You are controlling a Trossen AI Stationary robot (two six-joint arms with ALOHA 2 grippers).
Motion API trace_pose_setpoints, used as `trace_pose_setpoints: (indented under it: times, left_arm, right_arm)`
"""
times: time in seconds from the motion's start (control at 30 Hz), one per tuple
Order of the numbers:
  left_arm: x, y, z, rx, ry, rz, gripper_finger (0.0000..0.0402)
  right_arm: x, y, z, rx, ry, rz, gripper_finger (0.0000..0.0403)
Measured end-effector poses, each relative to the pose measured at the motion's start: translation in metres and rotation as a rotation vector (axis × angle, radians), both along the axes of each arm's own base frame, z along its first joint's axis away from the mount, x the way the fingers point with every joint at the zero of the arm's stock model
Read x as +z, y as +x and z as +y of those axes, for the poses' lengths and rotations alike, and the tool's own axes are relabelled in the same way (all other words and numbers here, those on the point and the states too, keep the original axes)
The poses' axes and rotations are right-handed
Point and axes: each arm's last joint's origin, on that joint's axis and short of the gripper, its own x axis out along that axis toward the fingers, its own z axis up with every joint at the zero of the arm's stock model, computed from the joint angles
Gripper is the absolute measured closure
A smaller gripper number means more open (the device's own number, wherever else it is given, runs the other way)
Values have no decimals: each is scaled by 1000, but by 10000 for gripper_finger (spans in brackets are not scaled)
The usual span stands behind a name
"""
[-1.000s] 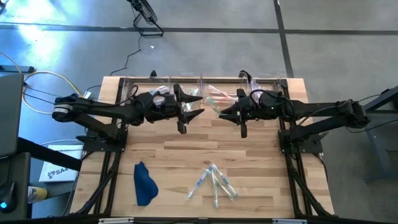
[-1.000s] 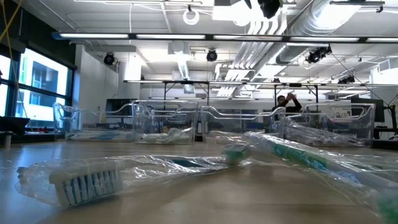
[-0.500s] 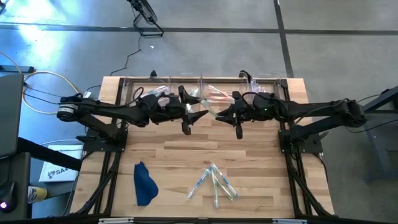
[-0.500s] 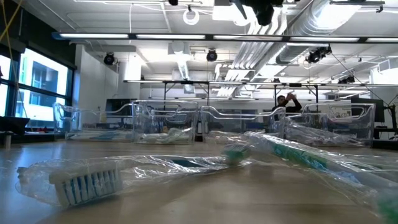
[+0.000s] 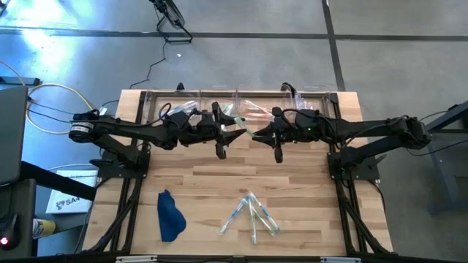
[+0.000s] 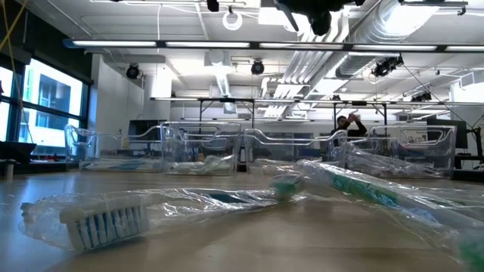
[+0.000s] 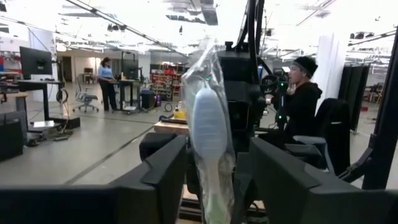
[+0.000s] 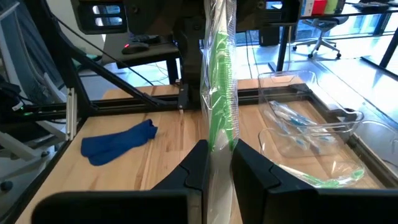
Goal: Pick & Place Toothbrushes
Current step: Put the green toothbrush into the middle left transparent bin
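Observation:
My right gripper carries one wrapped toothbrush high over the far middle of the table, and the two grippers face each other. My left gripper [image 5: 235,128] [image 7: 217,143] is still partly open around this toothbrush's head. My right gripper [image 5: 257,131] [image 8: 217,146] is shut on the green toothbrush [image 8: 219,87]. Several more wrapped toothbrushes [image 5: 252,215] lie flat in a small heap near the table's near edge, and they fill the low view [image 6: 106,219]. In the low view only dark gripper parts [image 6: 314,11] show at the top. My left gripper has the green toothbrush's head in its clear wrapper between the two parted fingers. The fingers point level toward the table's right. The brush reaches in between them from my right gripper. My right gripper pinches the green toothbrush through its wrapper at the handle's lower part [image 8: 221,149], between both fingers. The fingers point level toward the table's left. The brush juts out ahead of them, clear of the table.
Clear plastic bins [image 5: 241,102] stand in a row along the far edge, and several hold some wrapped brushes. A dark blue cloth [image 5: 170,215] [image 8: 118,142] lies near the near left corner. Bare wood lies between the arms and the heap. People stand in the room beyond.
My left gripper has moved toward the table's right to the toothbrush in my right gripper. My right gripper has shifted a little toward the table's left. The gap between the two has narrowed. The heap and the cloth have stayed where they were.

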Motion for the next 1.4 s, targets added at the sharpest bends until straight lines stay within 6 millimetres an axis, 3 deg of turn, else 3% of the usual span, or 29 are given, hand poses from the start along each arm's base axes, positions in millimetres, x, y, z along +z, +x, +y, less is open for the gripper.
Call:
trace_pose_setpoints:
  times: [0.3, 0.63, 1.4]
  left_arm:
    - [0, 0, 1, 19, -6, -2, 331]
    - [0, 0, 1, 35, -14, 1, 390]
    - [-2, 0, 1, 38, -8, 25, 392]
  right_arm:
    - [0, 0, 0, -1, 0, 0, 363]
    - [0, 0, 0, -2, -4, -2, 363]
    - [0, 0, 0, -1, 0, 4, 363]
